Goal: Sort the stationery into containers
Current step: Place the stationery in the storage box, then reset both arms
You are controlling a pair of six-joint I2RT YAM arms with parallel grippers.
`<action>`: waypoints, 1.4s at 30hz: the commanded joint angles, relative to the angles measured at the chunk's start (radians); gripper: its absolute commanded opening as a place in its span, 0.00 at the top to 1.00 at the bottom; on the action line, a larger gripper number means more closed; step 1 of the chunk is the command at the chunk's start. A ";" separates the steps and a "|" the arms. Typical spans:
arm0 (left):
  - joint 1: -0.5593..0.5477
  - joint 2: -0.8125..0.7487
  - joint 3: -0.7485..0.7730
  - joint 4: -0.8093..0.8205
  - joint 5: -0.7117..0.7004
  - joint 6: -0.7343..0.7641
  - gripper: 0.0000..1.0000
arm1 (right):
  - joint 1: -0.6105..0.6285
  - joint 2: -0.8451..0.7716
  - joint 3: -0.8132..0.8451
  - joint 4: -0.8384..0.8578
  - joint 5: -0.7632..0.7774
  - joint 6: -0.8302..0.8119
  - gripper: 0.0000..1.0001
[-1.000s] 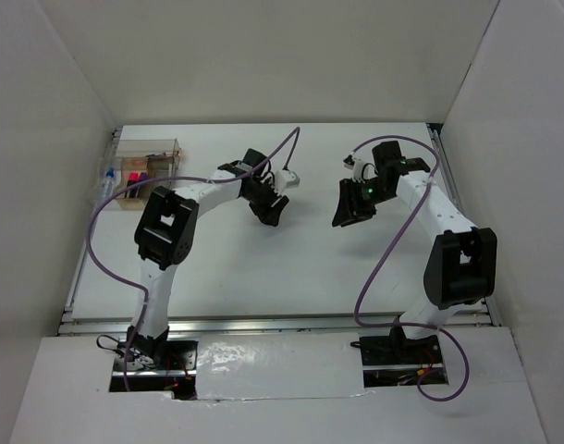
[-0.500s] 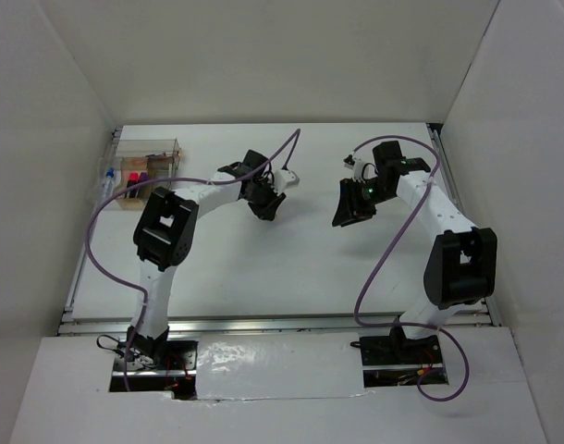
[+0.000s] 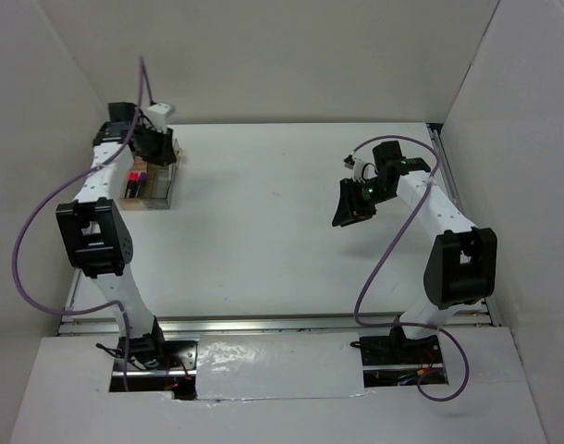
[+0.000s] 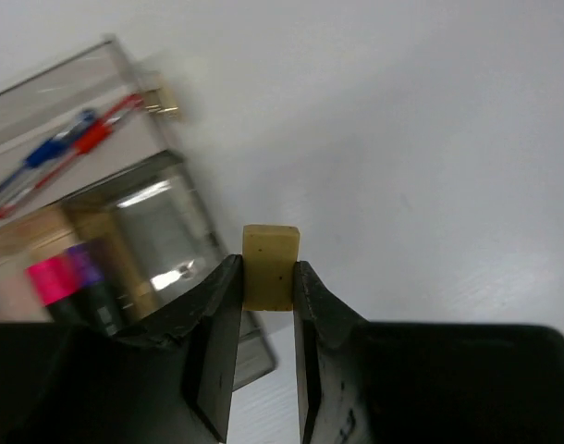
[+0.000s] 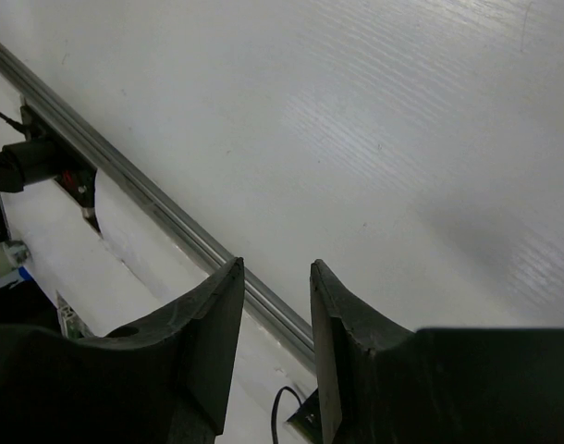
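My left gripper [image 4: 268, 277] is shut on a tan eraser block [image 4: 270, 266] and holds it in the air beside the clear compartment box [image 4: 162, 217]. In the top view the left gripper [image 3: 155, 148] is at the far left, over the box [image 3: 160, 190]. The box holds a thin blue pen [image 4: 51, 153], a thin red pen [image 4: 102, 134], a pink-black marker [image 4: 60, 282] and a dark purple marker [image 4: 86, 268]. My right gripper [image 5: 275, 277] is open and empty, and hangs over bare table at the right [image 3: 352, 205].
White walls close in the table on the left, back and right. A metal rail [image 5: 153, 194] runs along the table's near edge. Purple cables [image 3: 23, 240] loop from both arms.
My left arm has swung from the table's middle to the far left, over the box, with the eraser in its jaws. The right arm has not moved.
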 commanded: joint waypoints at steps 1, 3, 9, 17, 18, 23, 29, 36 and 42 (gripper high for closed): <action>0.091 -0.002 0.086 -0.071 0.029 -0.015 0.80 | -0.006 -0.006 0.021 0.000 -0.014 -0.006 0.58; 0.142 0.030 0.114 -0.076 0.032 -0.032 0.80 | -0.003 -0.001 0.027 -0.001 -0.013 -0.005 0.57; 0.193 0.090 0.100 -0.046 0.014 -0.045 0.77 | 0.005 0.005 0.028 -0.010 0.003 -0.008 0.53; 0.199 0.107 0.017 0.007 -0.003 -0.038 0.73 | 0.013 0.006 0.027 -0.001 0.067 0.009 0.14; 0.199 0.110 0.017 0.006 -0.005 -0.036 0.73 | 0.011 0.005 0.027 0.004 0.078 0.012 0.11; 0.199 0.130 0.022 0.013 -0.014 -0.041 0.69 | 0.011 -0.018 0.014 0.022 0.142 0.030 0.00; 0.187 0.145 0.019 0.015 -0.037 -0.033 0.55 | 0.011 -0.050 0.004 0.024 0.162 0.029 0.00; 0.170 0.133 0.036 0.023 -0.052 -0.035 0.28 | -0.004 -0.075 0.007 0.018 0.176 0.030 0.00; 0.110 -0.044 0.068 -0.051 0.005 -0.036 0.07 | -0.036 -0.128 -0.008 0.047 0.214 0.040 0.00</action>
